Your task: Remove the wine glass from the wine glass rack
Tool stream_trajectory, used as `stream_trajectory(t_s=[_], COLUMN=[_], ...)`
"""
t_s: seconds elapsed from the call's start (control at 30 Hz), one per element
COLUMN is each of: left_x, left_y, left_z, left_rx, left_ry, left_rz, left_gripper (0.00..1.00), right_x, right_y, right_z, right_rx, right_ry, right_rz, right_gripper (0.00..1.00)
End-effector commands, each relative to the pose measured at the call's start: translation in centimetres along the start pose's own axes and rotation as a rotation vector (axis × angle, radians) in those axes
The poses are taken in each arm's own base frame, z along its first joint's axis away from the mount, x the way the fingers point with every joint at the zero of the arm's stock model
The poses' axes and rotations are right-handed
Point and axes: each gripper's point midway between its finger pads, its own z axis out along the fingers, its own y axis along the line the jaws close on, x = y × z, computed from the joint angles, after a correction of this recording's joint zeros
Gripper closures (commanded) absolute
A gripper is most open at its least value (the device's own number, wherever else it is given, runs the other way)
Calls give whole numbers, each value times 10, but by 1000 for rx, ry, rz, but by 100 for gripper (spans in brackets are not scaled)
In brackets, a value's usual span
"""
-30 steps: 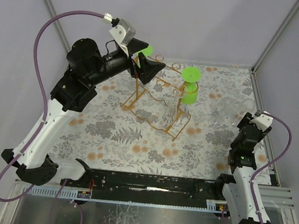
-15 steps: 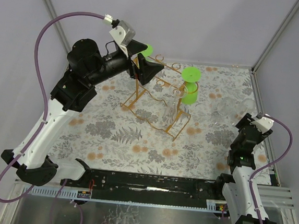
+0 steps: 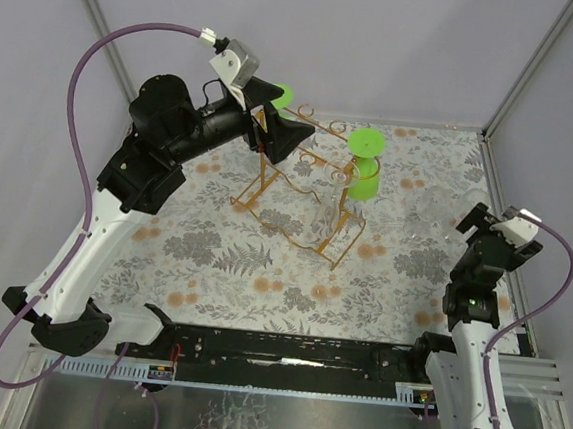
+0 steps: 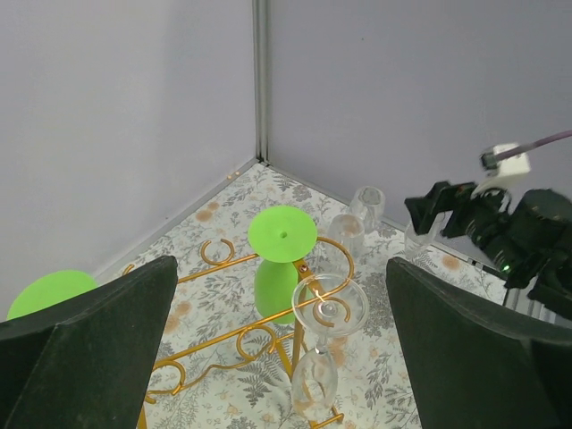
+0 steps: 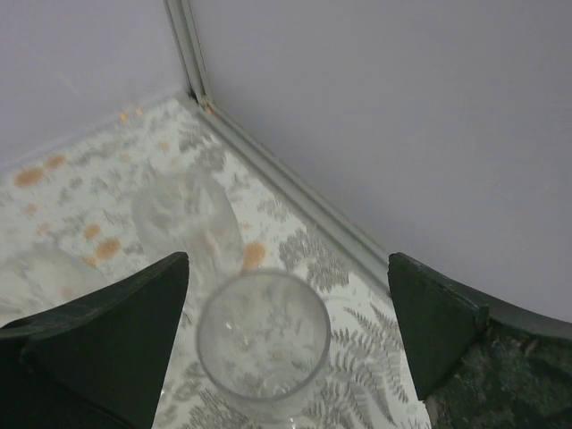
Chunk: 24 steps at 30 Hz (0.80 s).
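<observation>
The golden wire wine glass rack [image 3: 291, 187] stands mid-table. A clear wine glass [image 3: 333, 215] hangs upside down at its right end, beside a green glass [image 3: 365, 167]. In the left wrist view the clear glass [image 4: 329, 306] hangs foot up from a curled rail of the rack [image 4: 228, 341], with the green glass [image 4: 279, 266] behind it. My left gripper [image 3: 280, 124] is open and empty, above the rack's back left end, apart from the clear glass. My right gripper [image 3: 476, 223] is open and empty at the far right.
A second green glass [image 3: 278, 97] hangs at the rack's back left. Clear glasses [image 3: 436, 204] stand upright on the floral table [image 3: 212, 258] near the right wall. One of them [image 5: 262, 341] sits below and between my right fingers [image 5: 98, 340], with another [image 5: 183, 219] behind it.
My right gripper has risen and opened wider, still over the standing clear glasses. My left arm has barely moved.
</observation>
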Motion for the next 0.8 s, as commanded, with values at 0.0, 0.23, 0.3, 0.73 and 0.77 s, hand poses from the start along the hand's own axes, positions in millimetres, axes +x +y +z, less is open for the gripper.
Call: stream_trajectory(t_s=[0.0, 0.23, 0.3, 0.73, 0.77], left_x=[-21, -25, -22, 15, 21], left_y=[4, 35, 51, 1, -4], left_z=[-9, -6, -5, -27, -29], left_rx=[-31, -142, -185, -9, 10], left_ry=[-61, -68, -53, 106, 125], left_rz=[11, -57, -126, -946, -1007], left_gripper=[0, 0, 0, 3, 5], right_x=[-109, -238, -262, -275, -270], right_y=[1, 23, 47, 126, 126], right_z=[-15, -39, -46, -92, -91], right_rx=[-35, -170, -285, -700, -697], right_ry=[-192, -218, -132, 210, 217], right_rz=[76, 157, 191, 343, 345], right_gripper=[1, 1, 0, 3, 3])
